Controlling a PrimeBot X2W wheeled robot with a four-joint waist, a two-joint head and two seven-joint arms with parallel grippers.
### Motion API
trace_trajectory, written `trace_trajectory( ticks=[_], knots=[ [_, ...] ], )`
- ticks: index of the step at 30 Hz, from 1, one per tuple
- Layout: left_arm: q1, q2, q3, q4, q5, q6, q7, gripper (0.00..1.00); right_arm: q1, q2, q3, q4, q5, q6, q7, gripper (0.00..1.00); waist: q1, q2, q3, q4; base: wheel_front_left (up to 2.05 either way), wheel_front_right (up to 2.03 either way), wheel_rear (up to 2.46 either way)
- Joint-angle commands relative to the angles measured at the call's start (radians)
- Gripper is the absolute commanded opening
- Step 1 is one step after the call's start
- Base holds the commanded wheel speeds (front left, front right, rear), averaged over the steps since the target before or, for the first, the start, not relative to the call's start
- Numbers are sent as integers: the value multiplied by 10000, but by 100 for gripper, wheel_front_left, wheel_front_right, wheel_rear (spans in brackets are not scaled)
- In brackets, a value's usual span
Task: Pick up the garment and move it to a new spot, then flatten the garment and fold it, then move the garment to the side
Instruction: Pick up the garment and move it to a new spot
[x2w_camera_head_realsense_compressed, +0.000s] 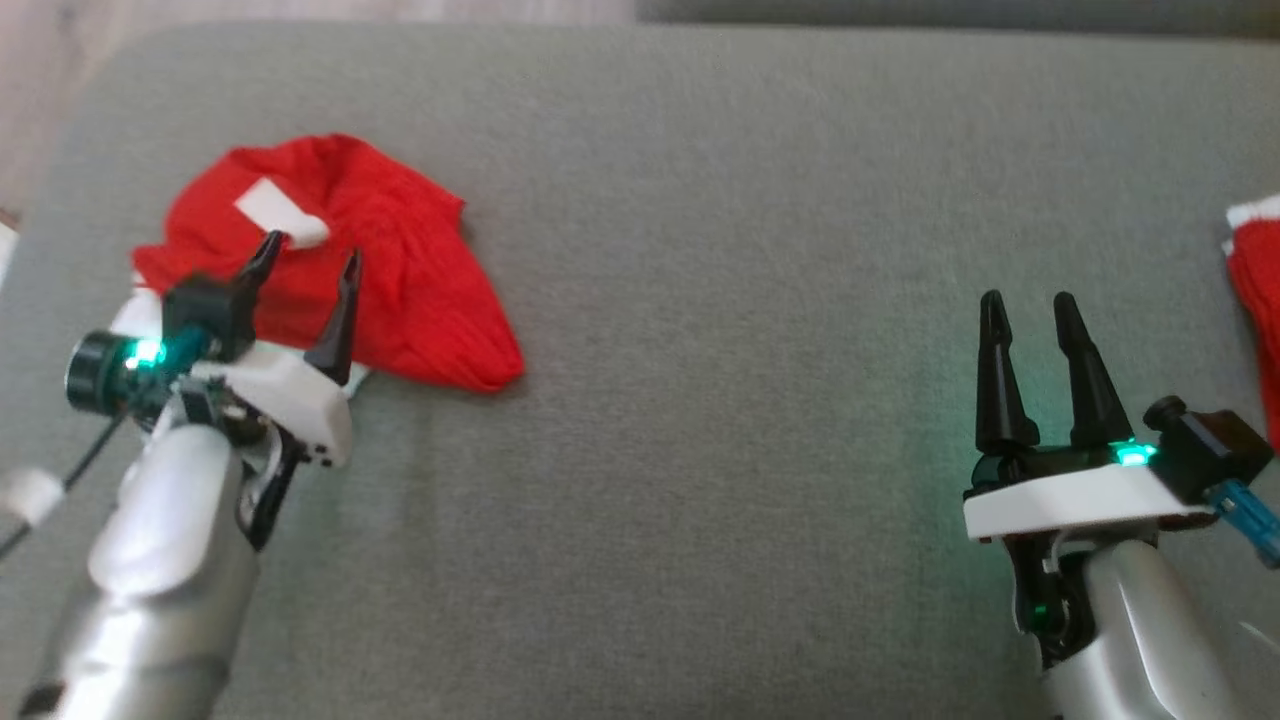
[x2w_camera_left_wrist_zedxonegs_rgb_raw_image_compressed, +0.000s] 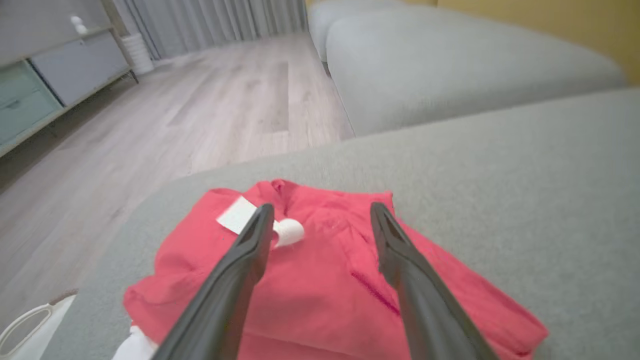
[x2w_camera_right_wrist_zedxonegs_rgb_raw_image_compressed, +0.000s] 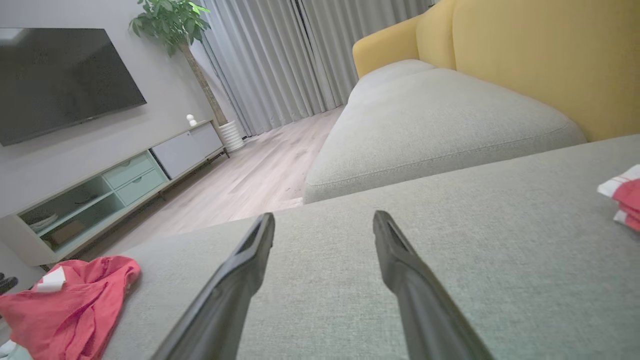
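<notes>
The red garment (x2w_camera_head_realsense_compressed: 400, 270) lies crumpled on the grey cushion (x2w_camera_head_realsense_compressed: 700, 480) at about ten o'clock in my head view, a white label (x2w_camera_head_realsense_compressed: 280, 212) showing on its upper left part. My left gripper (x2w_camera_head_realsense_compressed: 312, 250) sits over the garment's near edge with its jaws spread apart and nothing between them, one fingertip just beside the label. My right gripper (x2w_camera_head_realsense_compressed: 1028, 300) rests at about four o'clock over bare cushion, well apart from the garment, jaws likewise parted and empty, with another red-and-white cloth (x2w_camera_head_realsense_compressed: 1258, 290) at the three o'clock edge.
</notes>
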Motion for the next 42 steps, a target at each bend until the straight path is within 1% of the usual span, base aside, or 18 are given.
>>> trace_trajectory(
  ticks=[1,2,3,4,7,9,10,11,12,19,22,23,25,31,37,42],
  knots=[
    [-631,608,-33,19,-162,19,252,100,-347,-18,245,-388,0,-7,-110,100,-4,0,458,-348,0,0,0],
    [-869,819,-363,213,-262,18,430,100,-395,-18,237,-406,-5,-7,-111,100,-4,0,547,-402,0,0,0],
    [-1255,1223,-999,548,-466,17,736,100,-487,-18,233,-434,10,-7,-111,100,-4,0,717,-526,0,0,0],
    [-1403,1355,-1160,766,-677,16,916,100,-523,-18,210,-453,51,-7,-111,100,-4,0,786,-569,0,0,0],
    [-1748,1582,-1434,1487,-987,16,1456,100,-599,-18,169,-508,147,-7,-111,100,-4,0,956,-664,0,0,0],
    [-1894,1630,-1663,1718,-1163,15,1391,100,-644,-18,167,-510,127,-7,-111,100,-4,0,1020,-719,0,0,0],
    [-1957,1659,-1763,1824,-1239,15,1299,85,-657,-18,157,-504,113,-7,-111,100,-4,0,1029,-731,0,0,0],
    [-2017,1686,-1848,1923,-1281,15,1189,24,-666,-18,141,-499,98,-7,-111,100,-4,0,1025,-741,0,0,0],
    [-2077,1703,-1917,1971,-1302,15,992,0,-670,-18,127,-494,89,-7,-111,100,-4,0,1012,-748,0,0,0],
    [-2441,1871,-1895,1859,-1265,14,-1251,0,-592,-18,109,-348,103,-7,-111,100,-4,0,593,-790,0,0,0],
    [-2458,1982,-1884,1447,-1200,16,-1783,0,-500,-18,148,-283,136,-7,-111,100,-4,0,260,-794,0,0,0],
    [-2458,1982,-1884,1447,-1200,16,-1783,0,-500,-18,148,-283,136,-7,-111,100,-4,0,260,-794,0,0,0],
    [-2357,2065,-1819,971,-1134,109,-1943,0,-425,-18,178,-232,203,-7,-111,100,-4,0,-21,-811,0,0,0],
    [-1750,2335,-1390,-1219,-1023,574,-2060,0,-178,-18,232,-113,371,-7,-111,100,-4,0,-650,-821,0,0,0],
    [-463,2534,-838,-3010,-1418,1124,-2065,0,27,-18,302,-77,501,-7,-111,100,-4,0,-1044,-840,0,0,0],
    [855,2378,-564,-4120,-1968,1655,-1865,0,235,-18,385,-119,472,-7,-111,100,-4,0,-1323,-683,0,0,0]
  ],
)
